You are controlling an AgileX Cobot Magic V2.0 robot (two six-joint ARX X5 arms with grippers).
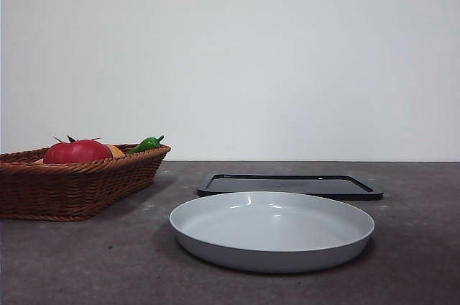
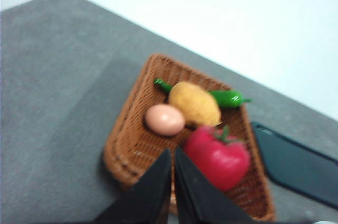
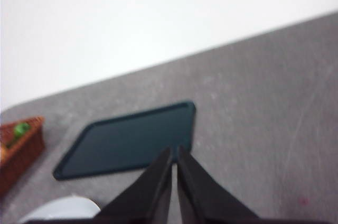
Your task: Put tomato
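The tomato (image 1: 77, 152) lies in the wicker basket (image 1: 72, 190) at the left of the table (image 1: 86, 262), its dark green stem showing above the rim in the front view. From the left wrist camera the tomato (image 2: 217, 158) sits in one end of the basket (image 2: 132, 145), touching a yellow-orange fruit (image 2: 194, 102) beside it; a pale egg (image 2: 165, 119) rests against that fruit, and a green chili (image 2: 228, 98) lies along the far wall behind it. The left gripper (image 2: 173, 152) is held back short of the basket, well away from the tomato, with its 2 jaws pressed together and nothing between them. To the right of the basket, a shallow grey plate (image 1: 272, 229) sits near the front of the table, and a flat black tray (image 1: 289, 185) lies just behind it. The right gripper (image 3: 174, 151) is held back from the black tray (image 3: 127, 139), its 2 jaws likewise pressed together and holding nothing.
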